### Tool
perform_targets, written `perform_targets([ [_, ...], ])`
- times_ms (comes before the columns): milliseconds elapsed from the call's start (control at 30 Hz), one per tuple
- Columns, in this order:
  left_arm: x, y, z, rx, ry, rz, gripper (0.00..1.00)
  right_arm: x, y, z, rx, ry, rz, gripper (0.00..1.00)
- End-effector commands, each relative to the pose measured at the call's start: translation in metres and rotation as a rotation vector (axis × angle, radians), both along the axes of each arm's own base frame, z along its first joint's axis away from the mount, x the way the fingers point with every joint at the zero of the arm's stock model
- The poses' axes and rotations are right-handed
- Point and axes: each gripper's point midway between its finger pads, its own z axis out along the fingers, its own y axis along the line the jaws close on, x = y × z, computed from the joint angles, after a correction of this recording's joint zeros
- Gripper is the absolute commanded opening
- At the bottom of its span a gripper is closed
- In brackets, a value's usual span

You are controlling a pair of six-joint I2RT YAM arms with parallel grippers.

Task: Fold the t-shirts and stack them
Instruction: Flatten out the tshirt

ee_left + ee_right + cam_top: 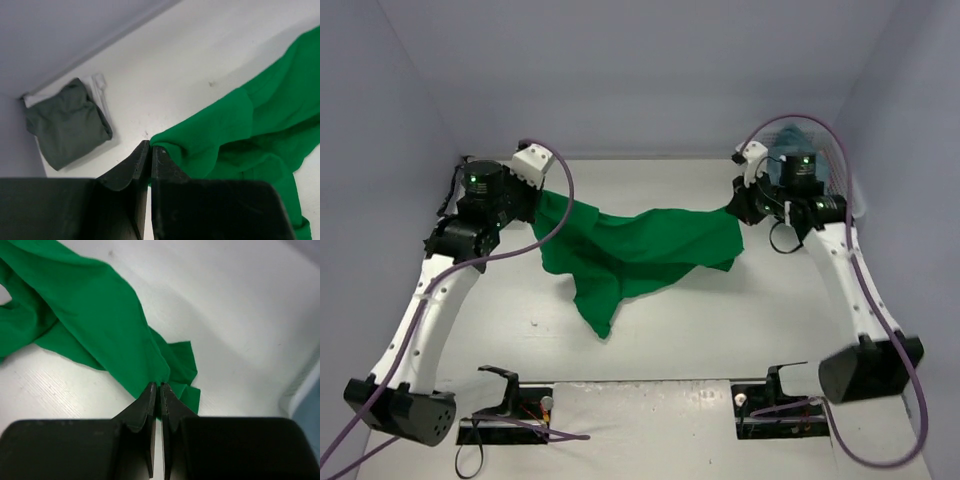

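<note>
The bright green t-shirt (640, 245) hangs stretched between my two grippers above the table, its middle sagging and a long tail drooping toward the front. My left gripper (544, 196) is shut on the shirt's left edge (235, 130), with the fingertips (150, 145) pinching the cloth. The right gripper (736, 208) is shut on the right edge (100, 325), jaws (159, 386) closed on a fold. A folded dark olive-grey t-shirt (67, 125) lies on a folded white t-shirt (100, 86) in the far left corner. Behind the right arm shows a dusty light blue t-shirt (790, 135).
The white slatted basket (838, 175) stands at the back right against the wall, its rim (305, 385) close to the right gripper. Walls enclose the table on the back and both sides. Both arm bases sit at the near edge.
</note>
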Motion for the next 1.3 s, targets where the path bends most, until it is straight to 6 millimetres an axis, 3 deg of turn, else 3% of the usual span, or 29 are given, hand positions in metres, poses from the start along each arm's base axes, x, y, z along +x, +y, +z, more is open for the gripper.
perform_targets([
  [0,-0.021,0.011,0.084,-0.013,-0.211,0.006,0.00,-0.028,0.001,0.073,0.064,-0.209,0.014,0.00],
  [167,-0.068,0.025,0.147,-0.020,-0.360,0.013,0.00,-0.073,-0.010,0.139,0.082,-0.432,-0.029,0.00],
  [200,-0.075,0.028,0.151,-0.015,-0.369,0.014,0.00,-0.088,-0.013,0.160,0.094,-0.496,-0.041,0.00],
  [233,-0.088,0.031,0.167,-0.018,-0.410,0.014,0.00,-0.093,-0.018,0.170,0.089,-0.532,-0.068,0.00],
  [333,-0.108,0.035,0.181,-0.027,-0.440,0.014,0.00,-0.120,-0.026,0.204,0.107,-0.639,-0.106,0.00],
  [433,-0.143,0.040,0.216,-0.055,-0.538,0.002,0.00,-0.141,-0.039,0.227,0.102,-0.731,-0.166,0.00],
  [633,-0.190,0.053,0.258,-0.067,-0.676,0.009,0.00,-0.167,-0.047,0.257,0.119,-0.830,-0.192,0.00],
  [767,-0.212,0.057,0.278,-0.081,-0.726,0.008,0.00,-0.168,-0.042,0.275,0.146,-0.853,-0.168,0.00],
  [1000,-0.223,0.054,0.285,-0.112,-0.729,-0.016,0.00,-0.174,-0.051,0.285,0.120,-0.904,-0.207,0.00],
  [1267,-0.240,0.059,0.314,-0.135,-0.817,-0.006,0.00,-0.180,-0.060,0.293,0.115,-0.942,-0.257,0.00],
])
